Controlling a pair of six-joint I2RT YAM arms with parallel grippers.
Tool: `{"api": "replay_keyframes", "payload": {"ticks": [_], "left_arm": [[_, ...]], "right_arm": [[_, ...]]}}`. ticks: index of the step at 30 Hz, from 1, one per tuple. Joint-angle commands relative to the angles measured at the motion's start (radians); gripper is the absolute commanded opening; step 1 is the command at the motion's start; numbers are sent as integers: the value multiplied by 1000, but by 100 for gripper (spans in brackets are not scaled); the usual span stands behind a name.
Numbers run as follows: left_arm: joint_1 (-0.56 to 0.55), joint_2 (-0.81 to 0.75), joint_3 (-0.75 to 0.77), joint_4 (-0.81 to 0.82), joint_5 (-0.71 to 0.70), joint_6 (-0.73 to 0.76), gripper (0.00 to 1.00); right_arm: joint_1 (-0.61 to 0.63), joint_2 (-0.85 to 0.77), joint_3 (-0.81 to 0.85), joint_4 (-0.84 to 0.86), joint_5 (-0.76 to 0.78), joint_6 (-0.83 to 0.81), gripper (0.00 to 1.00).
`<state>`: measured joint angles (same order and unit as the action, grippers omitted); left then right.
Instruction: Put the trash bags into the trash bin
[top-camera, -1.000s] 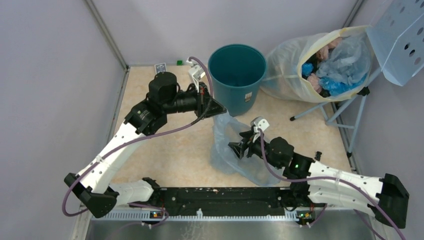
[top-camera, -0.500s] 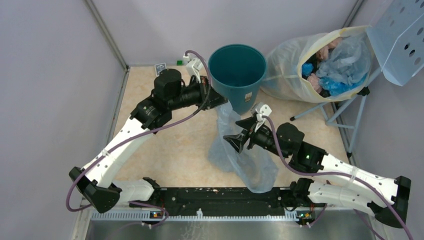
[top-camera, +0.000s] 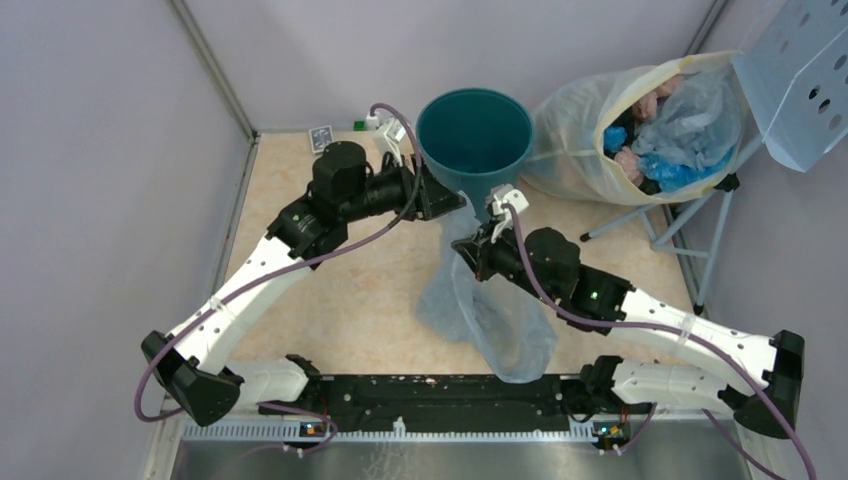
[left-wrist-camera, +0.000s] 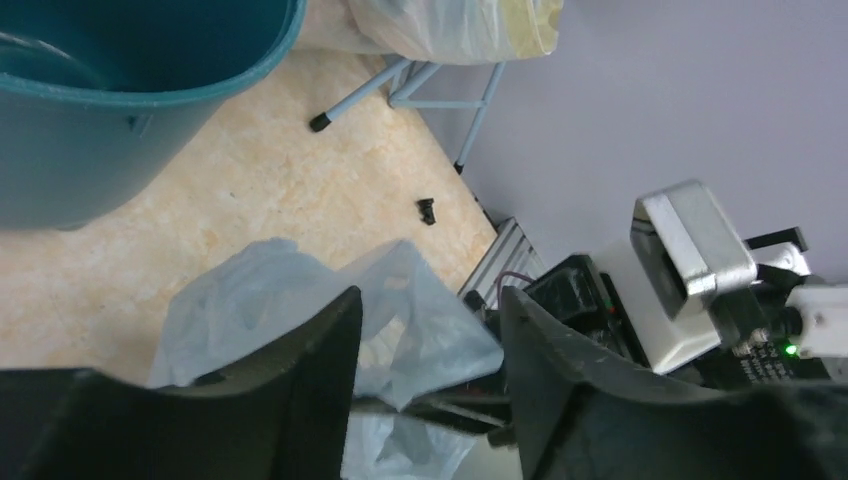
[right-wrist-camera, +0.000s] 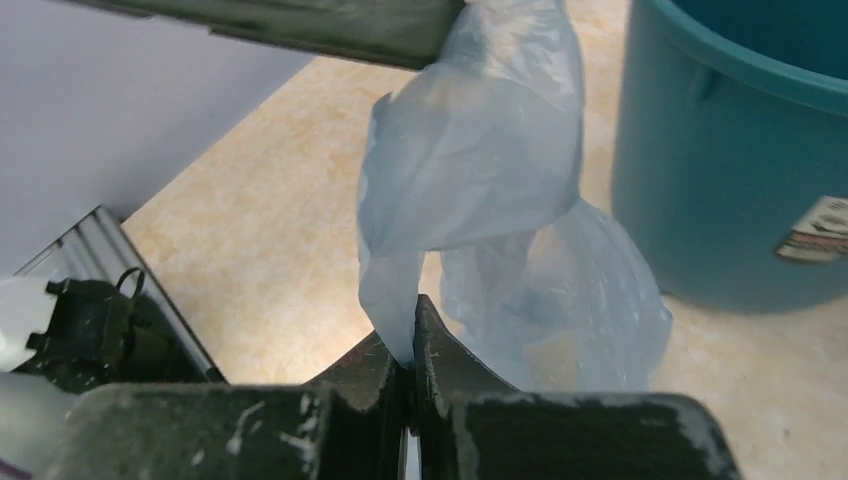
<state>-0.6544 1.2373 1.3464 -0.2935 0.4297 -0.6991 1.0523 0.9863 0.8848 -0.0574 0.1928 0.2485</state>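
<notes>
The pale-blue trash bag (top-camera: 490, 310) hangs crumpled from just below the bin's near rim down to the table. My right gripper (top-camera: 468, 255) is shut on a fold of the bag (right-wrist-camera: 470, 170), pinched between its fingertips (right-wrist-camera: 410, 310). My left gripper (top-camera: 458, 205) is beside the bin, its jaws (left-wrist-camera: 430, 297) apart. The bag's top (left-wrist-camera: 300, 300) shows between them; whether it touches them I cannot tell. The dark-teal trash bin (top-camera: 473, 135) stands upright and open, and its white label (right-wrist-camera: 820, 230) faces the right wrist view.
A big yellowish sack (top-camera: 600, 140) stuffed with blue and pink bags leans at the back right on a blue metal stand (top-camera: 650, 225). A perforated pale panel (top-camera: 800, 80) juts in at the top right. Grey walls close the left and back.
My right gripper rose toward the bin and closed on the bag. My left gripper's jaws have opened near the bag's top, close to the bin.
</notes>
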Motion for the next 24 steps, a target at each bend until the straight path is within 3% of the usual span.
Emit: {"api": "replay_keyframes", "payload": {"ticks": [1,3,6,11,14,18,22,24], "left_arm": [[29,-47,0,-72,-37,64,71],[59,-78,-13,-142,-66,98,76],[126,-139,-93,-181,-55,107,77],[170,-251,-280,-158,-57,132,65],[170,-311,-429,-49,-1,163,64],[161,-334,-607,162,96,122,70],[112,-286,-688,284,86,106,82],[81,-248,-705,352,78,122,81]], "right_arm": [[8,-89,10,-21,201,83,0],[-2,-132,-16,-43,216,100,0],[-17,-183,-54,-79,215,128,0],[-24,-260,-124,-87,215,149,0],[-25,-292,-155,-82,203,154,0],[-25,-301,-170,-87,187,160,0],[-24,-301,-175,-84,167,169,0],[-25,-301,-177,-84,162,170,0]]}}
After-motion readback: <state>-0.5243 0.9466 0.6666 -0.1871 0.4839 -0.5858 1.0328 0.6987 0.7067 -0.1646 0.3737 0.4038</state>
